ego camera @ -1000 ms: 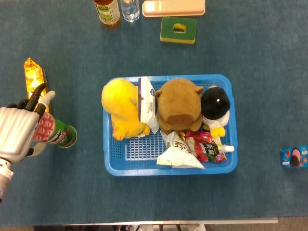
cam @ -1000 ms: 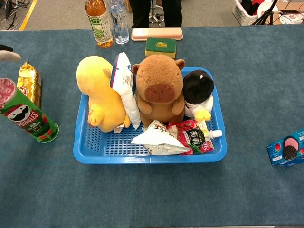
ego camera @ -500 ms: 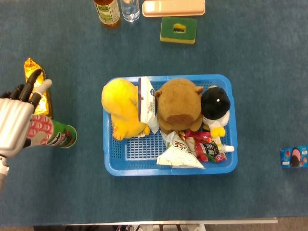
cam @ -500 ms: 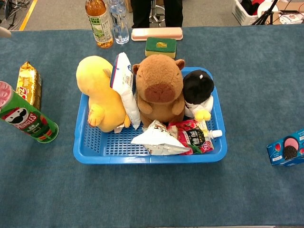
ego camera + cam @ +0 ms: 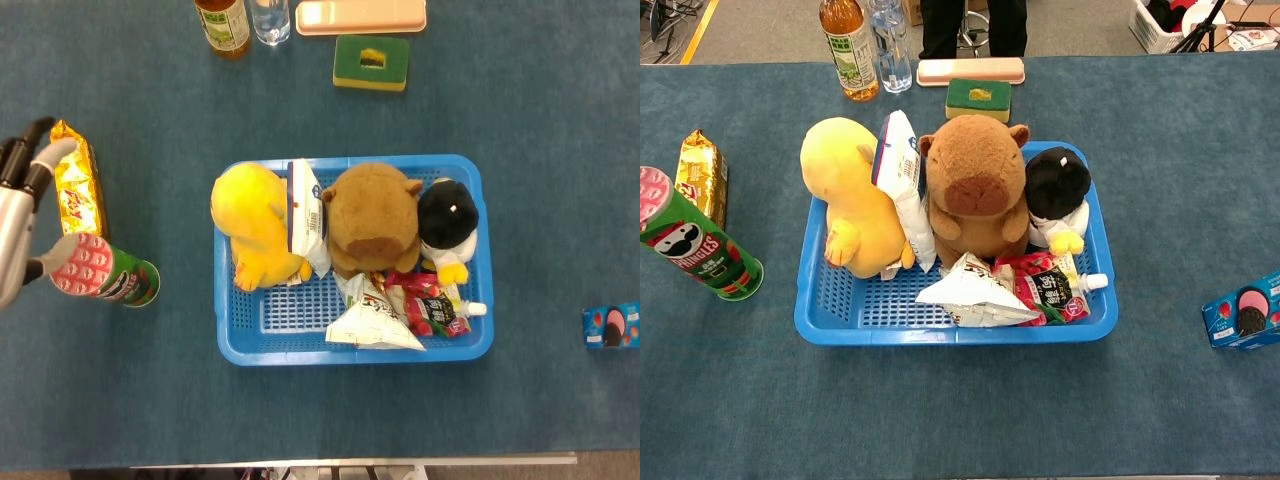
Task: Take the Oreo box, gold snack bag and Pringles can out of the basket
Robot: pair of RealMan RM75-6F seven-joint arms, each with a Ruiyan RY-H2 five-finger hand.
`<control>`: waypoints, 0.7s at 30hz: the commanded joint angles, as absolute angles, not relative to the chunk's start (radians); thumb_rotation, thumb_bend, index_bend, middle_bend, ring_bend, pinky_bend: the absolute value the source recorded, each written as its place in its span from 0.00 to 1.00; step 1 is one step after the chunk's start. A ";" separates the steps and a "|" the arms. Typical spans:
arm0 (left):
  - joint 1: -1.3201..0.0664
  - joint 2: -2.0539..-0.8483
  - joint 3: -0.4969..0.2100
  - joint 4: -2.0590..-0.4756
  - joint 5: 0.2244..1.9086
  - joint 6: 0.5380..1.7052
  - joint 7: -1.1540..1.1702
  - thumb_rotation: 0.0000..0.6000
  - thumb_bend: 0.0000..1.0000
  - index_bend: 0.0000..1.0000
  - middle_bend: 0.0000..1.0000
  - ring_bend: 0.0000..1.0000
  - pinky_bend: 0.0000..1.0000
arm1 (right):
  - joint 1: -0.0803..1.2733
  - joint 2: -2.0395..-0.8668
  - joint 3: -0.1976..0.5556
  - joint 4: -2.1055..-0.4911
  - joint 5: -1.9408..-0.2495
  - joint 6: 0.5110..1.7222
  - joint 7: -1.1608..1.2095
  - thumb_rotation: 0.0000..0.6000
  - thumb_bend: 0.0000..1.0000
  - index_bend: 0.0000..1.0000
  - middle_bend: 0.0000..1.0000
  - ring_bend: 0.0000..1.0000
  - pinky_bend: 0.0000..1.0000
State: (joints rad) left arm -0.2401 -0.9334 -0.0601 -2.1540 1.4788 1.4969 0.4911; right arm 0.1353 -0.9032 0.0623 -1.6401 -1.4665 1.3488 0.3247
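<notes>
All three targets sit outside the basket (image 5: 820,322) on the blue tabletop (image 5: 400,420), so we judge the unloading done.

Pringles can (image 5: 108,274): stands near the tabletop's left edge, well left of the basket; the chest view shows it upright, pink lid on top. We'd call it a light, stiff cardboard tube with a smooth, slippery wall, top-heavy enough to tip if nudged. If we regrip, wrap the mid-body from the side, not the lid.

Gold snack bag (image 5: 75,190): lies flat just behind the can, also at the left edge. Likely light, soft and crinkly foil with crushable contents. Pinch the crimped end seam or scoop under it; don't squeeze the middle.

Oreo box (image 5: 1242,312): at the tabletop's right edge, well clear of the basket. Thin stiff carton, light, dents under pressure. Grip across the two broad faces.

Left hand (image 5: 18,225): at the left frame edge in the head view, fingers spread, holding nothing. One finger sits just beside the can's lid; we can't tell if it touches. Not visible in the chest view.

Right hand: in neither view.

Left in the basket: yellow plush (image 5: 850,195), brown plush (image 5: 975,185), black plush (image 5: 1058,185), assorted snack packets (image 5: 985,295).
</notes>
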 commanded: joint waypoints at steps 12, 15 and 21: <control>-0.222 -1.103 -0.141 -1.894 1.474 1.587 0.323 1.00 0.13 0.31 0.26 0.22 0.43 | -0.017 -0.806 0.029 -1.912 -1.534 1.614 -0.144 1.00 0.00 0.11 0.28 0.24 0.55; -0.219 -1.123 -0.144 -1.841 1.477 1.589 0.264 1.00 0.13 0.33 0.28 0.24 0.43 | -0.049 -0.808 0.013 -1.956 -1.545 1.651 -0.232 1.00 0.00 0.11 0.28 0.24 0.55; -0.213 -1.142 -0.151 -1.772 1.467 1.584 0.175 1.00 0.13 0.34 0.30 0.25 0.43 | -0.110 -0.846 -0.002 -1.995 -1.551 1.727 -0.359 1.00 0.00 0.11 0.28 0.24 0.55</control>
